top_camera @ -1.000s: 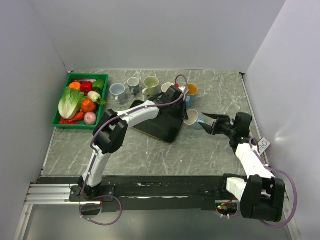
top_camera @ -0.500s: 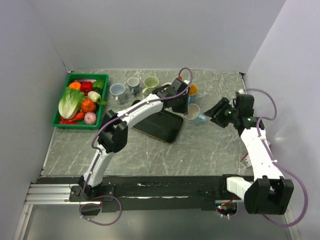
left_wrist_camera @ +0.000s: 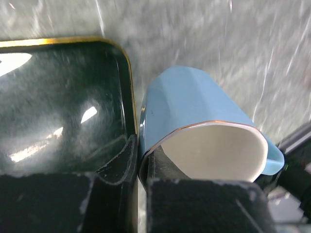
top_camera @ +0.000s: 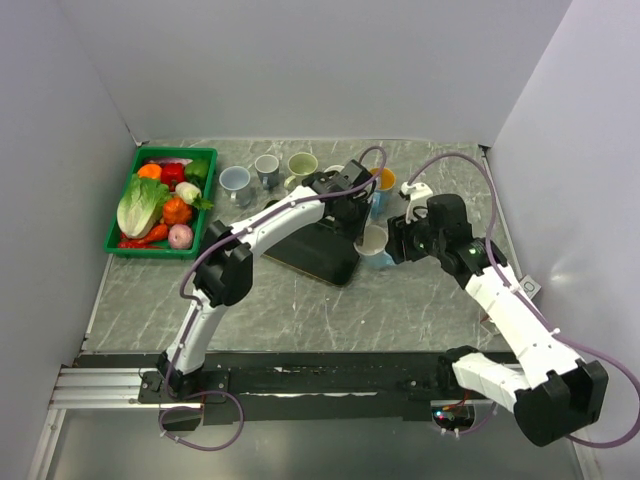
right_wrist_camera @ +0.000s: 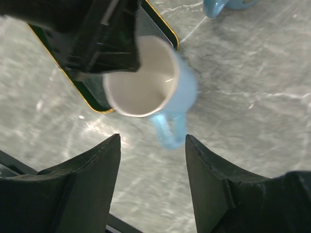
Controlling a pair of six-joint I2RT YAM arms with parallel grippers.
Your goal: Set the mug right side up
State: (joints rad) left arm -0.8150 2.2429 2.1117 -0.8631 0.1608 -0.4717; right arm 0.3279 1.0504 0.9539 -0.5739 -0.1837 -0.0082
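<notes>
Beside the right-hand edge of the black tray point(top_camera: 318, 256) point(left_wrist_camera: 58, 92) point(right_wrist_camera: 91, 95), near the middle of the table point(top_camera: 420, 300), is the light blue mug point(top_camera: 373, 246) point(left_wrist_camera: 194, 104) point(right_wrist_camera: 187, 87). Its white interior is turned up toward the overhead camera and toward both wrist cameras; whether its base touches the table cannot be told. The left claw point(top_camera: 364, 230) point(left_wrist_camera: 141, 155) reaches in over the tray and is closed on the mug's rim, one finger on the outer wall next to the tray's gold edge and the other inside the mouth. The mug's handle point(right_wrist_camera: 167, 131) points away from the tray toward the right claw point(top_camera: 398, 240) point(right_wrist_camera: 151, 145). That claw stands just beside the mug with its two fingers spread apart; the handle lies in line with the gap between them and touches neither, and nothing is held. Along the far side of the table stand further mugs, all mouth up: a grey-blue mug point(top_camera: 235, 183), a small grey mug point(top_camera: 267, 168), a pale green mug point(top_camera: 302, 168) and, past the left arm, an orange mug point(top_camera: 384, 180). At the far left, well apart from the tray, a green basket point(top_camera: 112, 228) holds a head of lettuce point(top_camera: 140, 205) and other vegetables.
</notes>
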